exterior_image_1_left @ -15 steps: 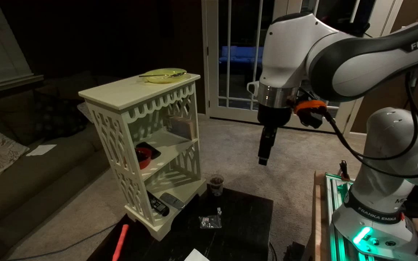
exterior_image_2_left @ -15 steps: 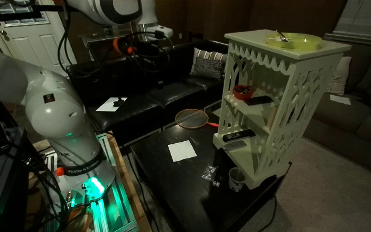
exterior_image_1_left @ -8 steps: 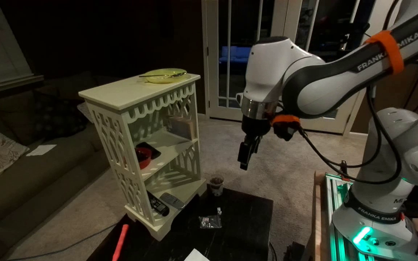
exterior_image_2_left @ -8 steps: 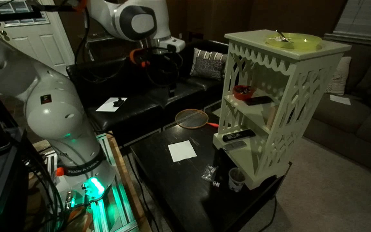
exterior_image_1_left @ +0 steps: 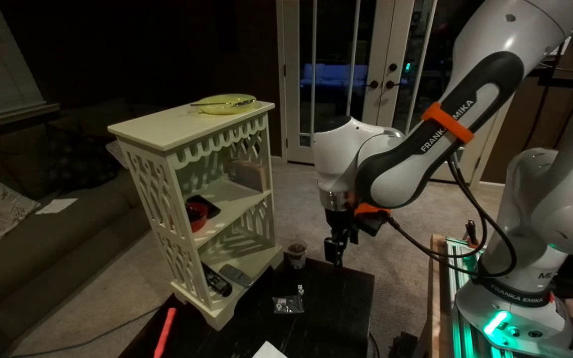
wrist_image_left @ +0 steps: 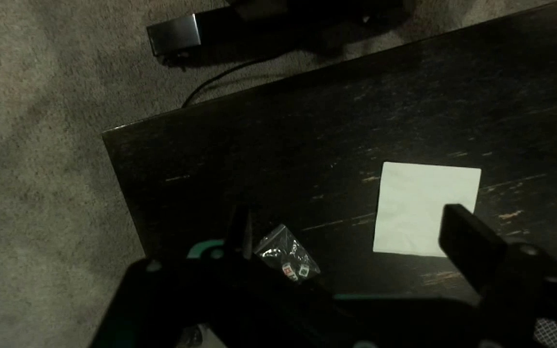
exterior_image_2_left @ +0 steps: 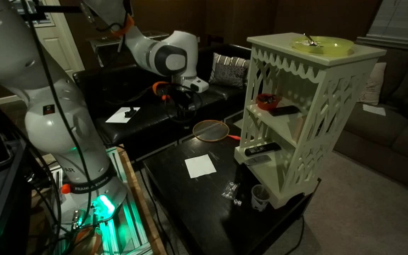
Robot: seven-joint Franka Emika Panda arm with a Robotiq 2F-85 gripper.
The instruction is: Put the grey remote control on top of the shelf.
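The grey remote control [exterior_image_1_left: 237, 275] lies on the bottom tier of the cream-white shelf [exterior_image_1_left: 149, 128], at the tier's front edge. It also shows in an exterior view [exterior_image_2_left: 258, 160], beside a black remote [exterior_image_2_left: 262, 149]. The shelf [exterior_image_2_left: 271, 39] stands upright on the dark table [exterior_image_2_left: 175, 193]. My gripper [exterior_image_1_left: 336, 256] points down in front of the shelf, apart from it. In the wrist view my gripper [wrist_image_left: 348, 227] is open, with nothing between its wide-set fingers. Neither the remote nor the shelf's tiers can be made out in the wrist view.
A yellow plate [exterior_image_2_left: 344, 46] with a fork sits on the shelf top. A red bowl [exterior_image_2_left: 267, 102] and a dark flat object [exterior_image_2_left: 284, 110] are on the middle tier. A cup [exterior_image_1_left: 297, 254], a plastic bag [wrist_image_left: 288, 256], a white paper [wrist_image_left: 418, 208] and a racket [exterior_image_2_left: 211, 130] lie around the shelf.
The arm has swung down and forward. My gripper is lower and closer to the shelf and table. The remotes and the shelf have not moved.
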